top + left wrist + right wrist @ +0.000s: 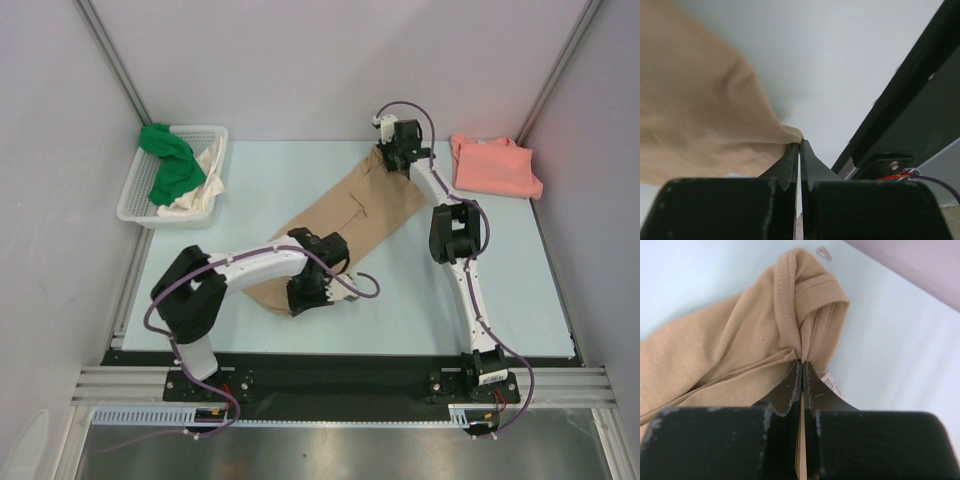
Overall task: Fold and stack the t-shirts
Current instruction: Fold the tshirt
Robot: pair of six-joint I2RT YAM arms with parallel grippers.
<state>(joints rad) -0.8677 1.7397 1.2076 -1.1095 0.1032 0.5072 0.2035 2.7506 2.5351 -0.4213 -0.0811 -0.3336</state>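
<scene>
The tan t-shirt (350, 215) lies stretched in a long diagonal band across the table. My left gripper (308, 297) is shut on its near end, with the cloth pinched at the fingertips in the left wrist view (799, 144). My right gripper (390, 160) is shut on the far end, by the collar seams of the tan t-shirt (760, 335) in the right wrist view (801, 361). The salmon pink t-shirt (495, 165) lies folded at the far right. The bright green t-shirt (168, 165) and the cream t-shirt (203, 180) lie bunched in the basket.
A white plastic lattice basket (140, 190) stands at the far left of the pale blue table (520, 290). A black rail (330, 370) runs along the near edge by the arm bases. Grey walls close in the left, back and right.
</scene>
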